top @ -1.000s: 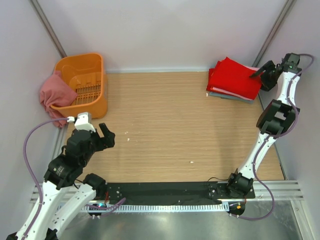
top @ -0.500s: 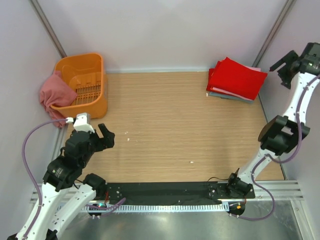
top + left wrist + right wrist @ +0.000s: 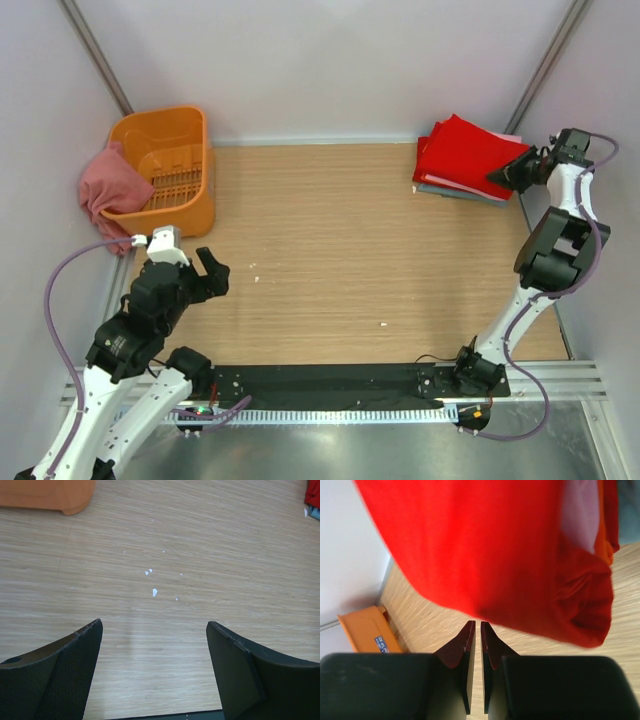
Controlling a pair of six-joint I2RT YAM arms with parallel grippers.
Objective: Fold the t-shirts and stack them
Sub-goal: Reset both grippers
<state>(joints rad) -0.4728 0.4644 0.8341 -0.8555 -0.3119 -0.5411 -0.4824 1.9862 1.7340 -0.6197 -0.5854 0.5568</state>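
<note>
Red t-shirt (image 3: 468, 150) lies 10-to-4 o'clock; right end effector (image 3: 478, 625) clenched empty at its 4 o'clock end; left end effector (image 3: 154, 625) released.

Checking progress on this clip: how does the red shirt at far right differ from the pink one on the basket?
The red shirt lies folded flat; the pink shirt is bunched up. The red shirt tops a pile of folded shirts; the pink shirt hangs alone over the orange basket's left rim. Both are plain cloth.
</note>
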